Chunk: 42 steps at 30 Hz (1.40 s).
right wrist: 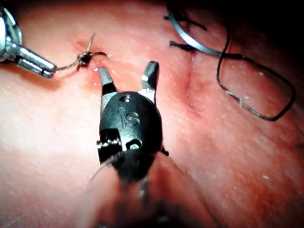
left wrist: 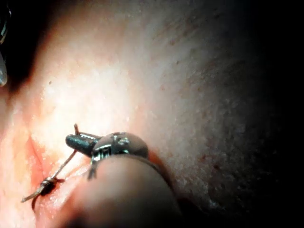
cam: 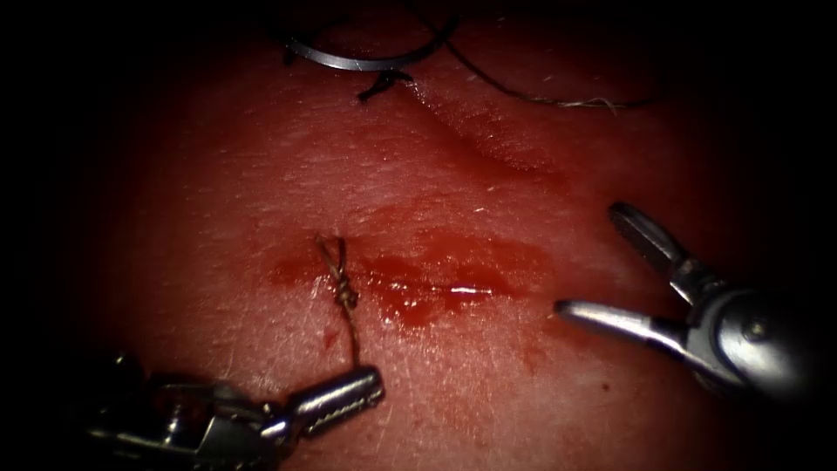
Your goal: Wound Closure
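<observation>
At far edge — needle (cam: 349,59) half-shadowed

Surface materials and finishes at the wound site.
The tissue (cam: 261,174) is moist, finely grained and dully glistening, with glossy red fluid (cam: 436,283) pooled along the cut (cam: 453,270). The needle (cam: 366,59) is smooth polished metal. The thread (cam: 347,296) is thin, matt and fibrous, knotted and slightly frayed. The left gripper (cam: 344,397) is bright metal with ridged inner faces; the right gripper (cam: 602,266) is smooth, shiny metal on a dark glossy wrist.
</observation>
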Available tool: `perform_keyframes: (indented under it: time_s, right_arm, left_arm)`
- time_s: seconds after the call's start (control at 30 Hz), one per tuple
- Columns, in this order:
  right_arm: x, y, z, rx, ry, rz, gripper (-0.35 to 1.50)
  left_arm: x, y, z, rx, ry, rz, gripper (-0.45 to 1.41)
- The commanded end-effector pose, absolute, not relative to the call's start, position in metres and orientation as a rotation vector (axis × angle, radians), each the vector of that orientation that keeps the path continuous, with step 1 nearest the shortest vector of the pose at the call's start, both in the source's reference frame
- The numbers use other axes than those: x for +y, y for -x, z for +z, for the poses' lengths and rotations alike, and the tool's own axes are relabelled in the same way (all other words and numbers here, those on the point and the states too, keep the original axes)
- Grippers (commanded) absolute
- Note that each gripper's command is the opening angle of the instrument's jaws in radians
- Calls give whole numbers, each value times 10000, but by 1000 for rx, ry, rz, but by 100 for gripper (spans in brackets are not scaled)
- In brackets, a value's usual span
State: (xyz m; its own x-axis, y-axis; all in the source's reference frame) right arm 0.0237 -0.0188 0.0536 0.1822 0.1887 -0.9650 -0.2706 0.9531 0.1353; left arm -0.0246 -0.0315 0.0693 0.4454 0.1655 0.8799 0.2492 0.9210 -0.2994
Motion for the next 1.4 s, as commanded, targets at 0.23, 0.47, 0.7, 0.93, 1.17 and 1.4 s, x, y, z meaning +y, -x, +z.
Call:
perform_keyframes:
  time_s: [0.23,0.47,0.7,0.93,1.17,1.4]
  right_arm:
    - [-217,-311,580,1491,64,48,84]
    - [-205,-348,603,1500,154,-91,89]
    - [-196,-374,630,1452,185,-173,125]
    - [-209,-387,645,1437,188,-206,130]
    - [-213,-397,644,1439,196,-216,130]
    - [-218,-415,636,1440,198,-211,133]
  left_arm:
    - [-307,239,690,-1125,404,-54,-33]
    - [-306,237,691,-1129,389,-75,-25]
    - [-306,231,690,-1129,355,-82,-23]
    - [-302,228,687,-1134,346,-79,-23]
    - [-300,231,682,-1135,337,-94,-23]
    - [-299,230,676,-1140,330,-95,-23]
